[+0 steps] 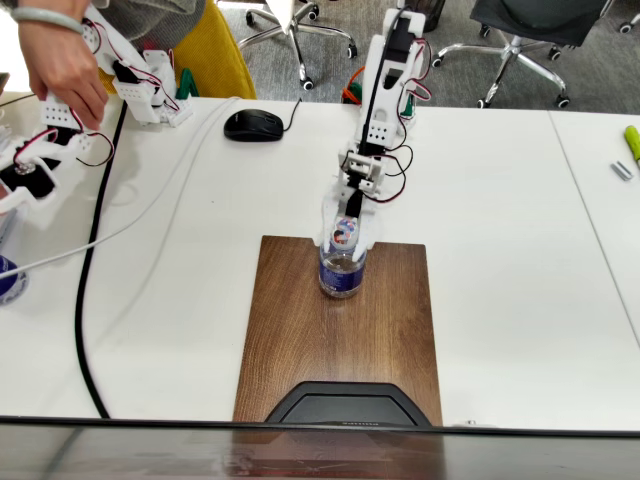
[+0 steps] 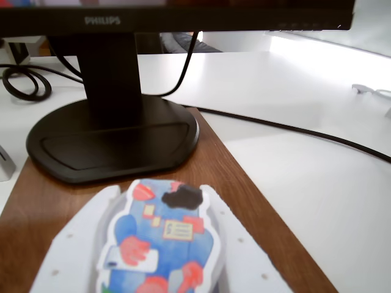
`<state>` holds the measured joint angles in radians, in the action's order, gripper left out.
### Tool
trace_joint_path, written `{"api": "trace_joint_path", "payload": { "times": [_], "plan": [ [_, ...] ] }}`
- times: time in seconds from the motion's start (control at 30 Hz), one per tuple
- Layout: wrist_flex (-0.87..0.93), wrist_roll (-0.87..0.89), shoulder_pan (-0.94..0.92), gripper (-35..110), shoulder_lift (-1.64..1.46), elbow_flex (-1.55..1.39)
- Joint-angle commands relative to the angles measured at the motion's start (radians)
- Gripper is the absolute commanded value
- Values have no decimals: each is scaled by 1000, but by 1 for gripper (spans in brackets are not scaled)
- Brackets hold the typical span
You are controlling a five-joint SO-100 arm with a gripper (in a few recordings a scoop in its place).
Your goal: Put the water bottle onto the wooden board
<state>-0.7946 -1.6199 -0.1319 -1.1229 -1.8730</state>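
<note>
The water bottle [image 1: 342, 268] stands upright on the far part of the wooden board [image 1: 340, 340], the gripper [image 1: 346, 232] clamped around its top, so placing seems done; next, open and lift.

Fixed view looks down from the front; wrist view faces back over the shared wooden board [image 1: 340, 340].

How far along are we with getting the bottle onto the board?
Nearly done: in the fixed view the water bottle stands upright on the wooden board, near its far edge. In hand: the tool sits over the bottle's top; whether it grips is unclear. Left: release if needed and lift clear.
</note>
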Motion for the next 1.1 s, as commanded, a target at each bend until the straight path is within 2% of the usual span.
{"api": "trace_joint_path", "payload": {
  "times": [0.0, 0.43, 0.67, 0.77, 0.9, 1.07],
  "plan": [
    [-40, 5, 11, 0, -12, 58],
    [-41, -8, 23, 2, 11, 61],
    [-15, -54, 15, 28, 11, 61],
    [-5, -54, 3, 53, 9, 57],
    [-3, -60, -8, 75, 9, 55],
    [-3, -75, -9, 83, 9, 55]
  ]
}}
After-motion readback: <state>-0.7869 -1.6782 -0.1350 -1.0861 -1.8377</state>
